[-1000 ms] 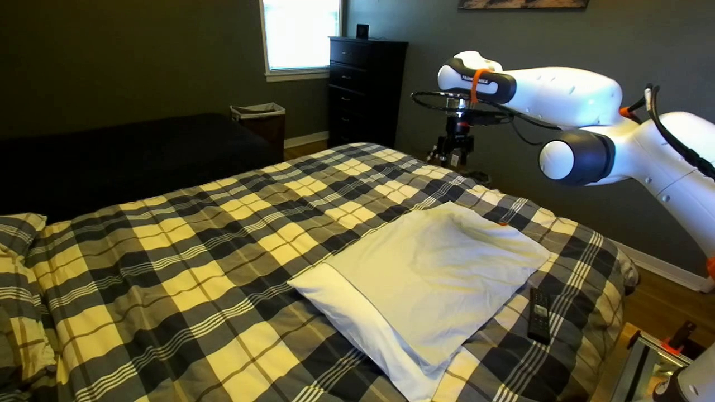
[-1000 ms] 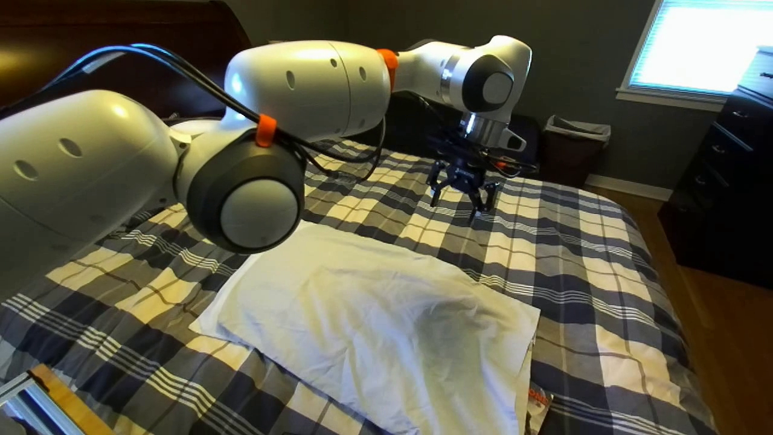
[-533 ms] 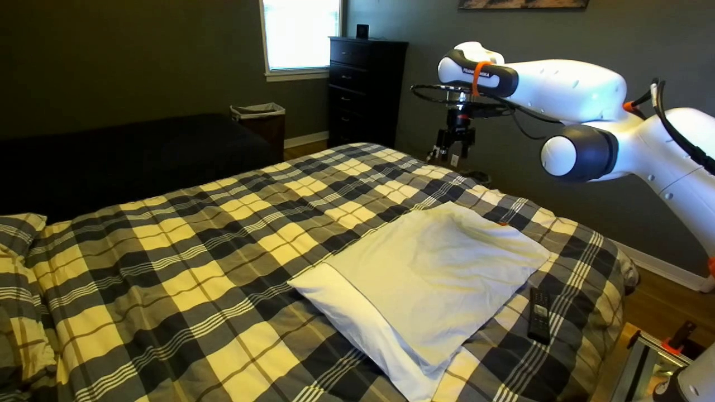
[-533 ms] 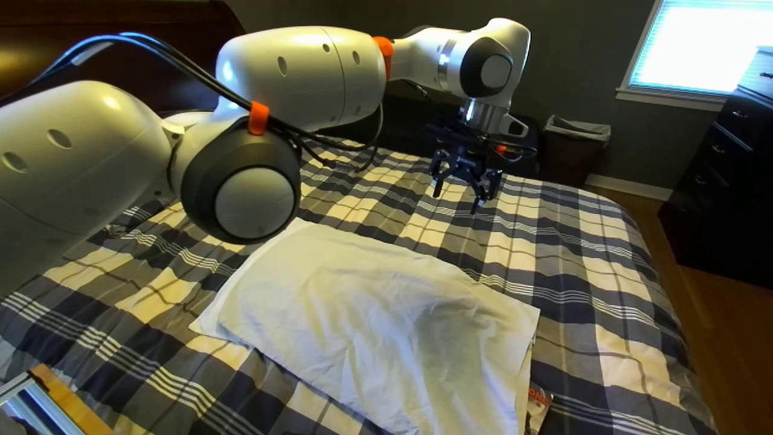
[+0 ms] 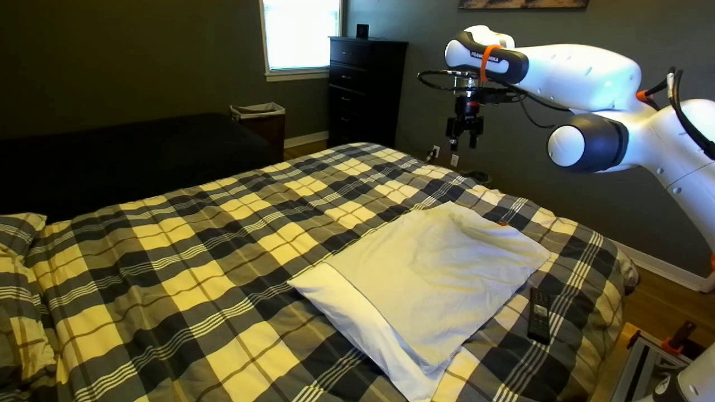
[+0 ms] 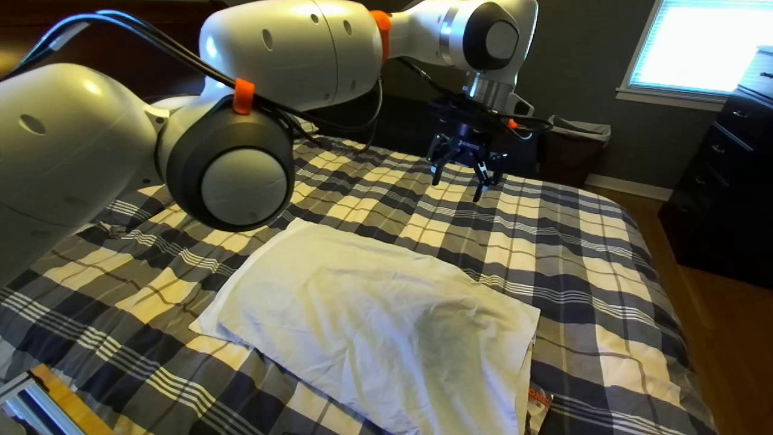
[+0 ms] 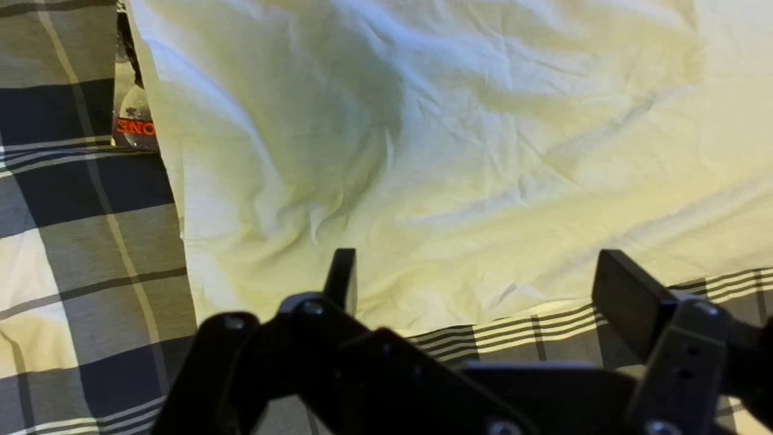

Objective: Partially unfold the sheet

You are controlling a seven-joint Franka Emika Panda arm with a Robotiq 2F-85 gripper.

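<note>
The white sheet lies on the plaid bed in a layered rectangle, with soft wrinkles. A white strip along one edge shows beneath the top layer. In an exterior view the sheet is seen whole except for its near corner, cut off by the frame. My gripper hangs high above the bed, pointing down, apart from the sheet. The gripper is open and empty. In the wrist view the spread fingers show over the sheet's edge, with the wrinkled sheet filling most of the picture.
The plaid bedspread covers the bed around the sheet. A black remote lies beside the sheet. A printed item sticks out from under the sheet, also seen in the wrist view. A wood and metal frame stands near the bed edge.
The arm and gripper have risen higher above the bed. The gripper stays open. The sheet has not moved.
</note>
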